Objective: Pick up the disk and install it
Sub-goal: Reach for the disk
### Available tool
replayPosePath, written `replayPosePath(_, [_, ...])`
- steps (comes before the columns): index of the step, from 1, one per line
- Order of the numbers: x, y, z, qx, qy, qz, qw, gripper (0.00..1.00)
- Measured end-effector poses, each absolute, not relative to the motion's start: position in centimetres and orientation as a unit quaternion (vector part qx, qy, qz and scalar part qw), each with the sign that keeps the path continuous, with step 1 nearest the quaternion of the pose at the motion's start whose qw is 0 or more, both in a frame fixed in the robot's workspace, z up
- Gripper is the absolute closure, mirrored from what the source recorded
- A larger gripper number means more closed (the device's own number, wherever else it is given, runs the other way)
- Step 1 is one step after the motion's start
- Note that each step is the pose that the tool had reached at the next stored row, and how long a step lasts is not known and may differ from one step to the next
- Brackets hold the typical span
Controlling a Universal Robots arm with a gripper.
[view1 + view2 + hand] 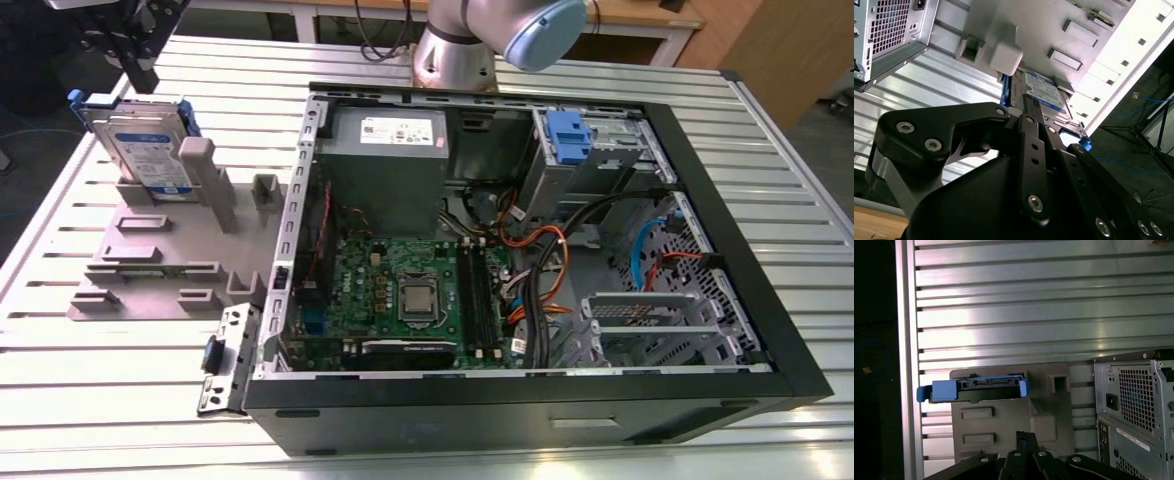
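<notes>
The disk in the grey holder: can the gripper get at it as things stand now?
Probably yes. The disk stands upright in the grey holder, its top edge bare, and the gripper hangs close by above it with nothing between them. The computer case stands apart to the side.
</notes>
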State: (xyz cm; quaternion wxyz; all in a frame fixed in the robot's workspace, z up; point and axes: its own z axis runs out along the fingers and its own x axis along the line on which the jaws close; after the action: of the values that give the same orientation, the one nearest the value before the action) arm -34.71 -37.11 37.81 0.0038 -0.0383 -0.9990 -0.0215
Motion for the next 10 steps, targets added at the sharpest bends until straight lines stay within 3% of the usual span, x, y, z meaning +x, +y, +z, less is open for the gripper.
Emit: replayPosePath(10, [-37.0,-36.1,37.8,-0.038,-0.999,-0.021,0.004,0.89])
